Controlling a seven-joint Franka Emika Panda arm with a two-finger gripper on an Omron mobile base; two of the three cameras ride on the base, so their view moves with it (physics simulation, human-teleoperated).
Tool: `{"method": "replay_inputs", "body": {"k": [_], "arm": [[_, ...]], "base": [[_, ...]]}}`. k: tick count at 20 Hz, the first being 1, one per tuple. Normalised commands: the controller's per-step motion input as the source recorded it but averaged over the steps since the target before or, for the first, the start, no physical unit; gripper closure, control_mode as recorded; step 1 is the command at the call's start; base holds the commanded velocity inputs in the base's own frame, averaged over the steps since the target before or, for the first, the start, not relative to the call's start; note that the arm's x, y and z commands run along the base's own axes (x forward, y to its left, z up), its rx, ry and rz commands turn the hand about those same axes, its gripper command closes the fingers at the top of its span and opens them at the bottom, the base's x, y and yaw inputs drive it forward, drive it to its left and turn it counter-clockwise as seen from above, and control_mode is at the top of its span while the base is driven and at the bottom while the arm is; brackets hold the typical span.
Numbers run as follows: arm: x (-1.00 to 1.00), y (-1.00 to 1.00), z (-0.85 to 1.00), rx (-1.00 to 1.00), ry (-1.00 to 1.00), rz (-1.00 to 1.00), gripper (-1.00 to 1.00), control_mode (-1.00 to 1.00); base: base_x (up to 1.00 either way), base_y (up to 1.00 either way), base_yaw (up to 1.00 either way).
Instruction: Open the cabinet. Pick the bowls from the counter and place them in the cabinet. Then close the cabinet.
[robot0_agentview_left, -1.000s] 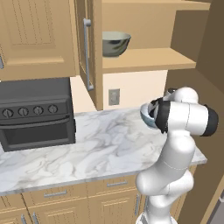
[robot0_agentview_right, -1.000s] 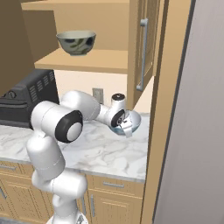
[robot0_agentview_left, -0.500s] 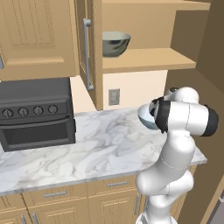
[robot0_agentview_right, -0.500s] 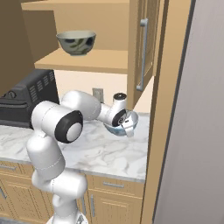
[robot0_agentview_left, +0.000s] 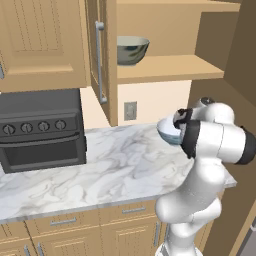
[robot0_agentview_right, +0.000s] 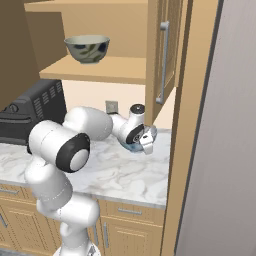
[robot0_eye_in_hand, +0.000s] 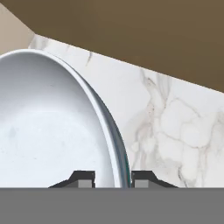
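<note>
Gripper (robot0_eye_in_hand: 113, 181) fingers straddle the white bowl's (robot0_eye_in_hand: 52, 127) rim. Beyond the fingertips: bare marble counter (robot0_eye_in_hand: 175, 127), then a brown side wall (robot0_eye_in_hand: 131, 35). Above, the cabinet shelf (robot0_agentview_left: 165, 67) is open beside the olive bowl (robot0_agentview_left: 131, 49); open door (robot0_agentview_right: 162, 55) flanks it.

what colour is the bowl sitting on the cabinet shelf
Dull olive-grey outside with dark markings, cream inside. The bowl on the cabinet shelf shows best in the right base view.

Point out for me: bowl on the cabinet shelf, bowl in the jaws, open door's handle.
olive-grey bowl (robot0_agentview_left: 132, 51), left base view, outer wall.
white bowl (robot0_eye_in_hand: 48, 122), hand view, inside surface.
door handle (robot0_agentview_left: 99, 62), left base view, middle of the bar.
</note>
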Motion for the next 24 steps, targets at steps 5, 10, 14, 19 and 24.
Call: {"method": "replay_inputs", "body": {"k": [5,10,14,19,24], "arm": [[-0.68,0.09,0.74,0.01,-0.17,0.00,1.00,-1.00],[-1.00,0.25,0.95,0.00,-0.02,0.00,1.00,-1.00],[-1.00,0.29,1.00,0.00,0.00,0.00,1.00,-1.00],[-1.00,0.20,1.00,0.00,0.00,0.03,1.00,-1.00],[-0.96,0.04,1.00,0.00,-0.06,0.01,1.00,-1.00]], "base": [[0.00,0.00,0.00],[0.00,0.00,0.00],[0.00,0.00,0.00],[0.00,0.00,0.00],[0.00,0.00,0.00]]}}
